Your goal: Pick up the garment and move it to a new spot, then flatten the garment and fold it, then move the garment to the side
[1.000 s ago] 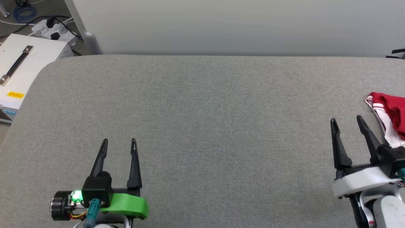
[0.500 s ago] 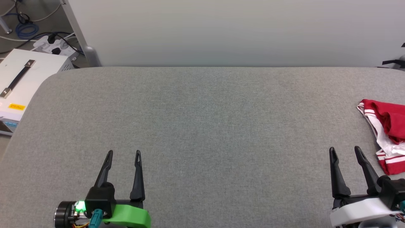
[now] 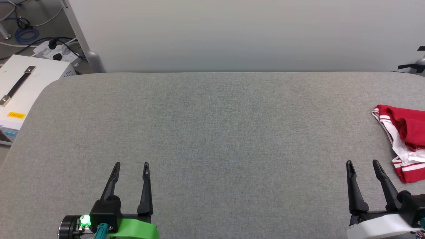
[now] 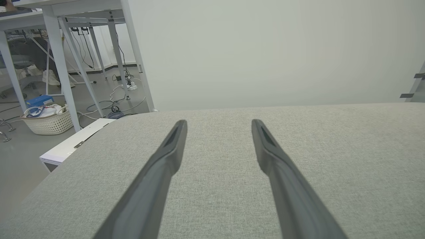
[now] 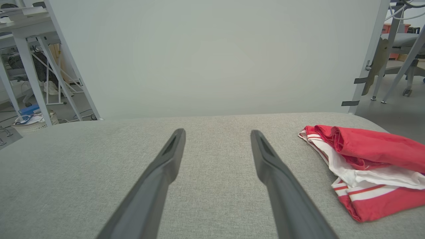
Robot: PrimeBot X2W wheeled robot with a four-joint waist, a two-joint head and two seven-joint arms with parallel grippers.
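Note:
The garment [image 3: 406, 139] lies folded in a red and white bundle with striped trim at the right edge of the grey table [image 3: 212, 132]. It also appears at the right of the right wrist view as the garment [image 5: 368, 166]. My right gripper [image 3: 362, 164] is open, low at the right, just left of the garment and apart from it. At the lower left my left gripper [image 3: 131, 165] is open with nothing between its fingers. In the wrist views the left gripper [image 4: 219, 123] and the right gripper [image 5: 217, 132] hover over bare grey fabric.
A pale wall panel [image 3: 232, 33] stands behind the table. A white box with a handle [image 3: 23, 83] sits off the table's left edge, with cables and a power strip [image 3: 53, 49] on the floor. A wicker basket [image 4: 46, 121] rests under desks at the left.
The head camera has tilted, so the table's far edge sits lower in the picture. Both grippers have drawn back toward the bottom edge. The right gripper is now clear of the garment.

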